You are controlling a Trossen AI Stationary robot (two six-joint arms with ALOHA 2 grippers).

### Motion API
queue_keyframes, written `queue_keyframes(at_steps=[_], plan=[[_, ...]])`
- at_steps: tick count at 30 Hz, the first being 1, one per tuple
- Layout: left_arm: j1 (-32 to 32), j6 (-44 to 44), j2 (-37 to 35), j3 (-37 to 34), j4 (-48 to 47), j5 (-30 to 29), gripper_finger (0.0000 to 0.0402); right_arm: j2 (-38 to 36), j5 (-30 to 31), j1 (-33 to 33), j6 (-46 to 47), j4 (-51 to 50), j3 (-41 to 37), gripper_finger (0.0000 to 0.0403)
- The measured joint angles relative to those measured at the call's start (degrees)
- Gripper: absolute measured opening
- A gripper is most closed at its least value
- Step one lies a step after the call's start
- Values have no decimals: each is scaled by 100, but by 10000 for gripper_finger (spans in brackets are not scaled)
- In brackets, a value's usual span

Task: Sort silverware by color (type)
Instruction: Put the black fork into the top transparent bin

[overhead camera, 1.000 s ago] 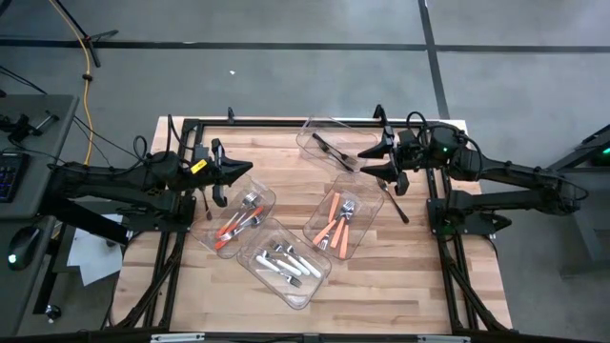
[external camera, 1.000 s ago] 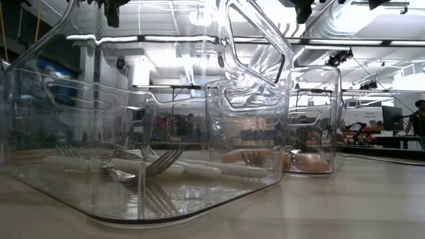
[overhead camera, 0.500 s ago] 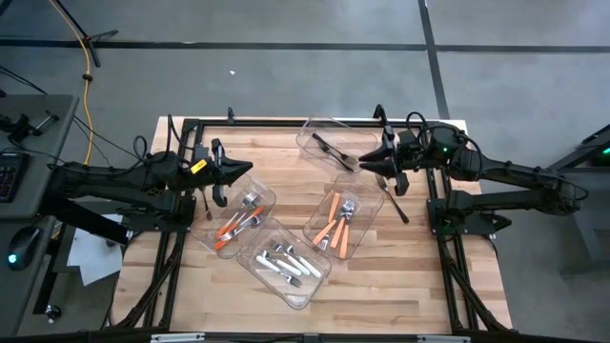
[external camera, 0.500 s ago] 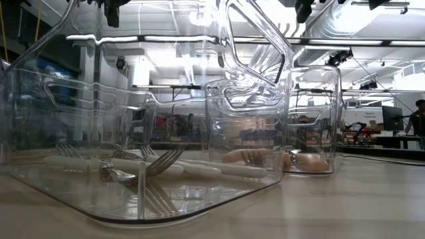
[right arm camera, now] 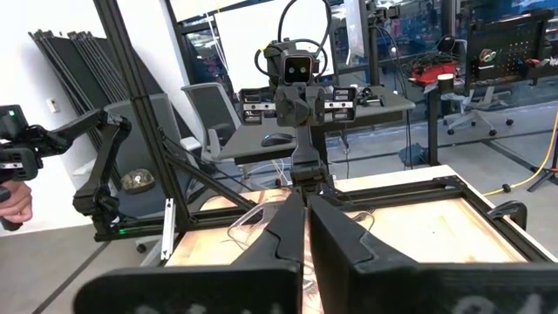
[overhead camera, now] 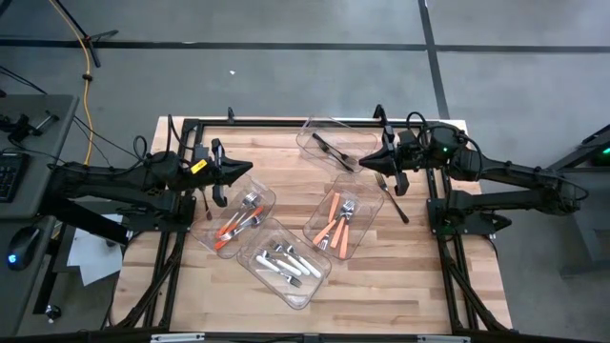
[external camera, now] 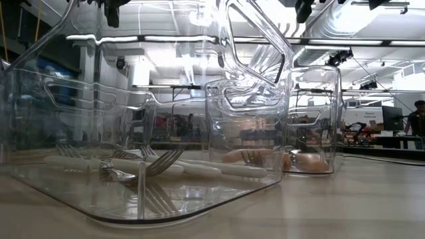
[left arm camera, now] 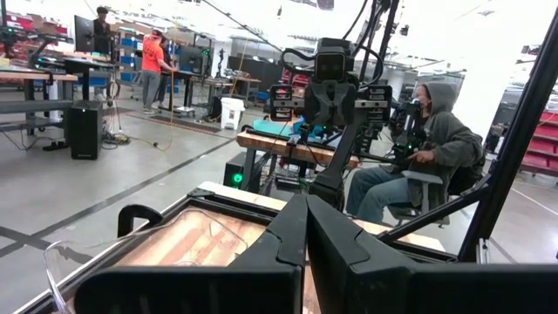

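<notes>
The right tool (overhead camera: 384, 159) is clenched with nothing between its fingers, raised over the far right part of the bench (overhead camera: 391, 286), just beside the far clear bin (overhead camera: 307, 141) that holds a black utensil (overhead camera: 332, 148). A black fork (overhead camera: 392, 197) lies loose on the wood nearby, between that tool and the bin of orange-handled pieces (overhead camera: 335, 224). My judgement is that this loose fork is the piece in hand: to lift it well the fingers should part, straddle the thin handle across its width, press close to the wood, and close near the middle so it does not tip. The left tool (overhead camera: 219, 176) is also clenched and empty, waiting by the left bin (overhead camera: 207, 233), where orange-handled and silver-headed pieces are mixed. White-handled pieces (overhead camera: 286, 262) fill the near bin (overhead camera: 297, 298). The bins are thin, glossy, rounded-corner plastic, likely to slide if nudged; the silverware is slim, smooth and flat-lying; the bench is pale butcher-block wood in a black metal frame.
</notes>
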Motion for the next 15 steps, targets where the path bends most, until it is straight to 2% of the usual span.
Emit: queue_keyframes(at_steps=[15], plan=[[2, 0, 0, -1, -5, 2, 0, 0, 0, 0, -2, 0, 0, 0]])
